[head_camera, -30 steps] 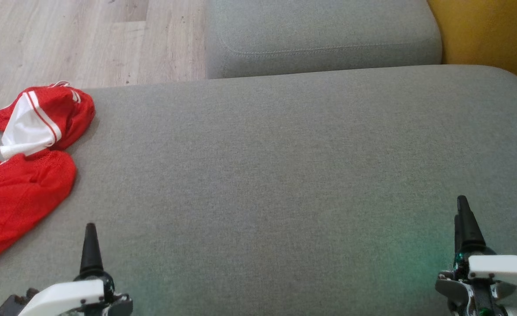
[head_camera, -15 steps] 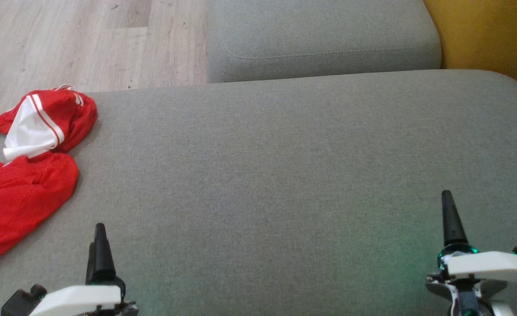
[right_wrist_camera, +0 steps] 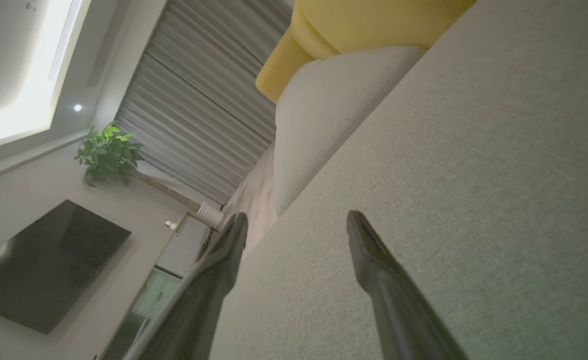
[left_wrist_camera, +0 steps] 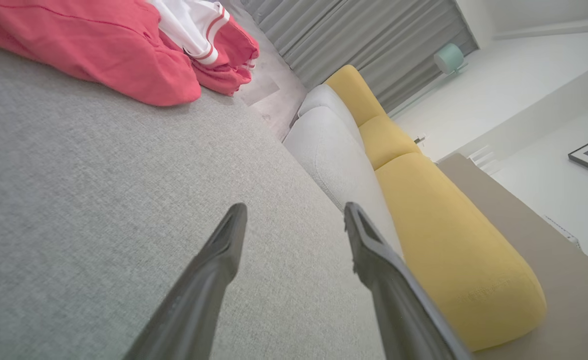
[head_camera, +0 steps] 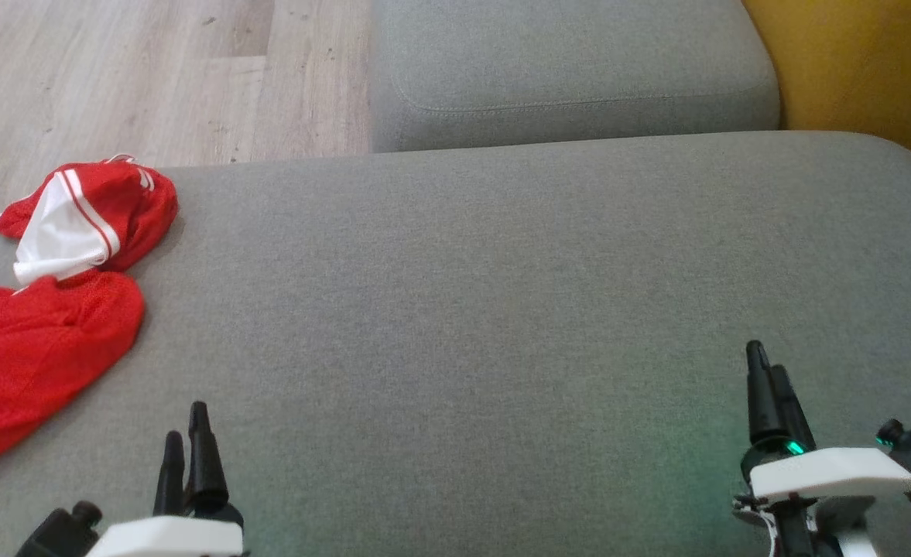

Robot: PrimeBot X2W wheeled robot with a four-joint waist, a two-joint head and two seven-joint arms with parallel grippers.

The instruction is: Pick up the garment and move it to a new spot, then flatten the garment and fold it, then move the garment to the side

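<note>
Low down, left gripper [head_camera: 184, 424] and right gripper [head_camera: 765, 360], both spread wide, both empty. Hover just above bare grey seat [head_camera: 463, 309], well apart. Far off left gripper's side: red-and-white garment [head_camera: 45, 340]. Lies crumpled at the seat's corner, maybe overhanging the edge. Beyond, wood floor [head_camera: 153, 77].

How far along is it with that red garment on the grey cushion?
Nothing looks done yet: the red garment lies bunched at the left edge of the grey cushion, neither flat nor folded. Nothing is in hand: the left gripper and right gripper are open and empty, apart from it. Picking up, moving, flattening, folding and setting aside all seem left.
</note>
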